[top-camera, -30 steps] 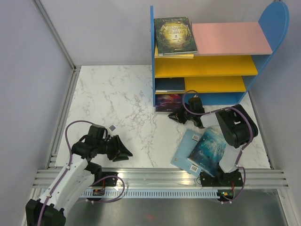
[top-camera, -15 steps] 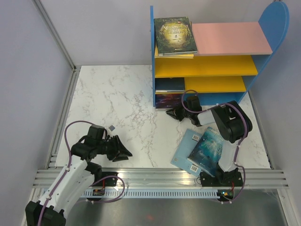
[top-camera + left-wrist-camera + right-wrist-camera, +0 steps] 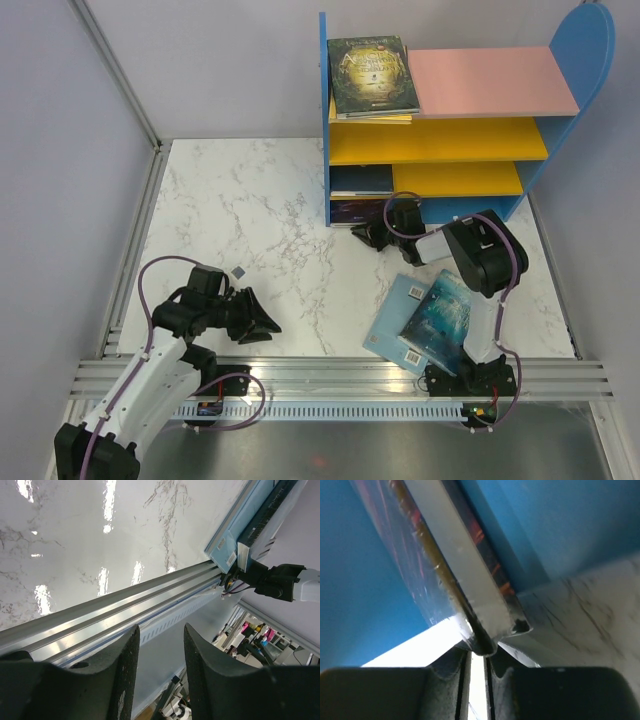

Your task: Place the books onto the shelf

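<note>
Left end effector (image 3: 265,328) parted, arm folded low — right end effector (image 3: 362,236) pinched narrow, arm reaching forward.

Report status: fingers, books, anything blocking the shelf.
Right fingers push purple galaxy paperback at blue-sided shelf bottom level. Left fingers open, empty. Teal ocean paperback overlaps light-blue paperback on white marble table. No obstruction seen.

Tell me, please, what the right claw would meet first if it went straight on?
The right claw is shut, its tips against a book; straight ahead it would probably drive that book against the blue shelf, though depth is unclear.
</note>
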`<state>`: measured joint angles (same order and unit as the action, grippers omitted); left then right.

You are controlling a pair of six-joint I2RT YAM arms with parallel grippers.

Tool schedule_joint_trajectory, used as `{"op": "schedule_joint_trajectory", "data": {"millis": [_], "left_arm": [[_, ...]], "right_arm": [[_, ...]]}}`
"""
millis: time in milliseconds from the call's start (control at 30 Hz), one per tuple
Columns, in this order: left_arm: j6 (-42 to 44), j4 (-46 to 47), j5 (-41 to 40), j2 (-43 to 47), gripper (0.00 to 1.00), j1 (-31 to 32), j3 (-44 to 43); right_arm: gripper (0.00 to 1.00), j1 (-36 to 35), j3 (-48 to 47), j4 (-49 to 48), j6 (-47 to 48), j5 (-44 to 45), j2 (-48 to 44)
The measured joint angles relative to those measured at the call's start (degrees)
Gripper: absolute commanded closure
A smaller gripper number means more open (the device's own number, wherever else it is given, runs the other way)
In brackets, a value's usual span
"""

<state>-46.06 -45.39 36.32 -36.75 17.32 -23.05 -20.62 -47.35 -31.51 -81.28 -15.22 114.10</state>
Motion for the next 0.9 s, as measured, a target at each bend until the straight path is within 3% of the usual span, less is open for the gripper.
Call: {"op": "schedule_joint_trajectory", "data": {"millis": [200,367,433,700,900], "left_arm": [[0.4,0.0,0.1,0.0,0.5,0.0,0.0],[0.7,0.4,0.3,-0.1,0.45,0.0,0.0],[0.7,1.0,0.5,-0.6,0.44,0.0,0.0],[0.7,6.8,3.0,-4.3,0.43,0.0,0.0],[0.7,11.6,5.9,-6.4,0.42,0.0,1.2]], "right_arm": [[0.7,0.0,0.3,-3.5,-0.8,0.1,0.8],[0.46,0.2,3.7,-0.7,1.3,0.2,-4.1],[0.38,0.3,5.3,4.9,4.2,0.9,-9.0],[0.31,1.8,7.9,35.1,17.1,8.3,-36.9],[0.29,16.2,11.5,53.4,22.7,13.1,-48.1]]}}
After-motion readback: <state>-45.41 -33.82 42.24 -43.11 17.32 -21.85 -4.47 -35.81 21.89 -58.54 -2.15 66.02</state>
